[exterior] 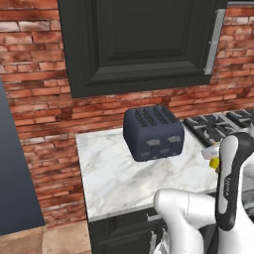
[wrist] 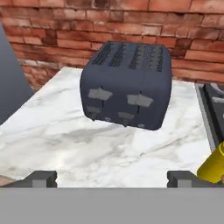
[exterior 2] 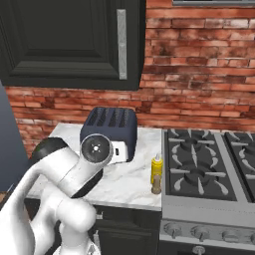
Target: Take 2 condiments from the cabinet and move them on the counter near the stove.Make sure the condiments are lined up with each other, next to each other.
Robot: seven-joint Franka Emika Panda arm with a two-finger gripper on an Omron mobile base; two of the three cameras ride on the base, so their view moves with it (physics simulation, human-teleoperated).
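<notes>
The yellow squeeze bottle (exterior 2: 157,169) stands on the white marble counter (exterior 2: 130,182), close to the left edge of the stove (exterior 2: 204,172). A small tan-brown jar (exterior 2: 156,187) sits right in front of it, toward the counter's front edge. In the hand view the bottle (wrist: 213,167) shows at the lower right, beside the right fingertip. My gripper (wrist: 113,179) is open with nothing between its fingers and hovers low over the counter's front, facing the toaster. The black cabinet (exterior 2: 64,40) above is closed, and its bar handle (exterior 2: 121,44) is vertical.
A dark blue-grey toaster (wrist: 127,85) stands mid-counter against the brick wall (exterior 2: 199,64). My own arm (exterior 2: 64,189) covers the counter's front left in the right base view. A dark panel (exterior: 15,178) stands left of the counter. Bare marble (wrist: 87,148) lies before the toaster.
</notes>
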